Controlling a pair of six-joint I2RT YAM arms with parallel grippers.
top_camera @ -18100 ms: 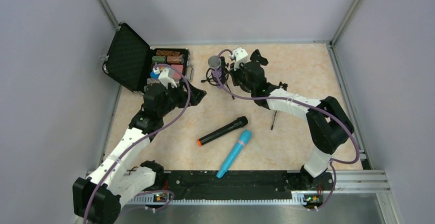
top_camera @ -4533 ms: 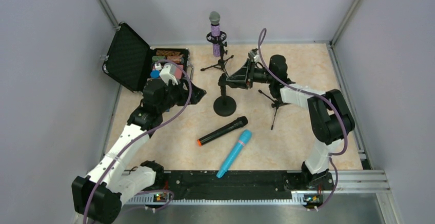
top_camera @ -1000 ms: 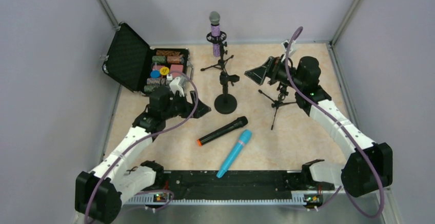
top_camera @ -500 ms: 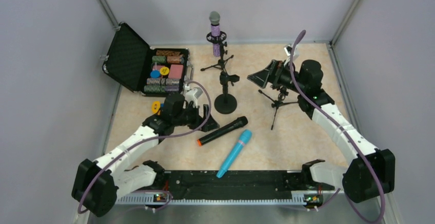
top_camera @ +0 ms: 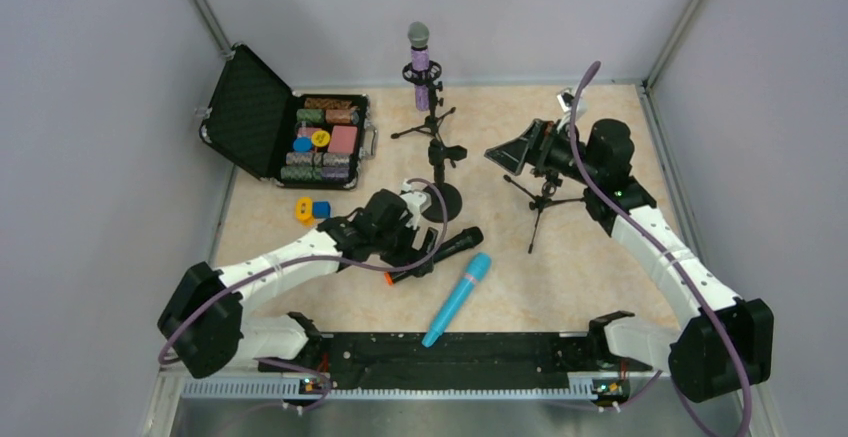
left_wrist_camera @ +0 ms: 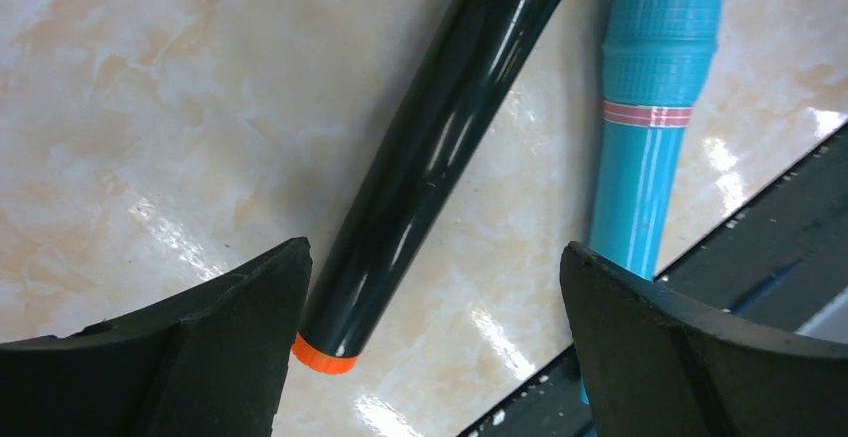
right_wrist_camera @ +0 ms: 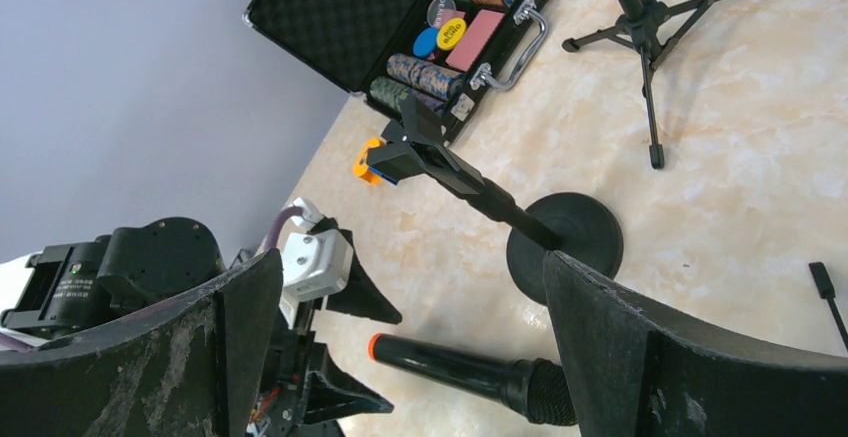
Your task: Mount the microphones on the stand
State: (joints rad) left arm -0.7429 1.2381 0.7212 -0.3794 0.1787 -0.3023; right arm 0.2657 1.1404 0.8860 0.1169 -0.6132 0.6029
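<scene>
With jaws spread wide, the left gripper (left_wrist_camera: 432, 257) hovers over the glossy black, orange-ended stick microphone (left_wrist_camera: 440, 147) lying on the beige marbled tabletop (left_wrist_camera: 150, 107); the pickup step seems at hand, calling for a descent and a pinch on its barrel.

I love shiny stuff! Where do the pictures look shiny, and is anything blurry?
Left wrist view: white glare streaks on the black microphone and bright spots on the glossy table. Right wrist view: sharp, no strong glare. Top view: even light, only faint shadows, nothing blurry.
</scene>
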